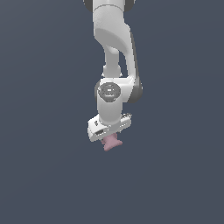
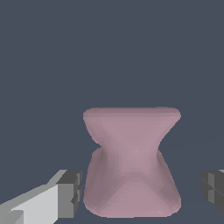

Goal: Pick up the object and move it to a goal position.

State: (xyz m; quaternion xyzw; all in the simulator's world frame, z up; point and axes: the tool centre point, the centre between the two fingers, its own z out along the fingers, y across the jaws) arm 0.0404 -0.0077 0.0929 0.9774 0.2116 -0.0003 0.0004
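One white arm [image 1: 114,52] hangs down from the top of the exterior view, its wrist joint turned toward the camera and its flat white hand tilted, lower on the exterior view's left. Just under that hand a small dusty-pink block [image 1: 111,142] pokes out, and only its lower part shows; the rest is hidden by the hand. The fingers of the claw [image 1: 109,139] cannot be made out from this side.

The wrist view fills in more. The pink block [image 2: 131,162] sits between the two dark grey fingertips [image 2: 70,192], wide at both ends and pinched in at the middle like an hourglass. One fingertip, on a pale grey finger, stands just beside one flared end of the block; the other fingertip shows only at the edge of the picture, with a clear strip of background between it and the block. So the claw is spread apart, straddling the block without clamping it.

All around is a flat, even slate-blue ground, with no edge or shadow to show whether the block rests on it or is off it; I cannot tell which.
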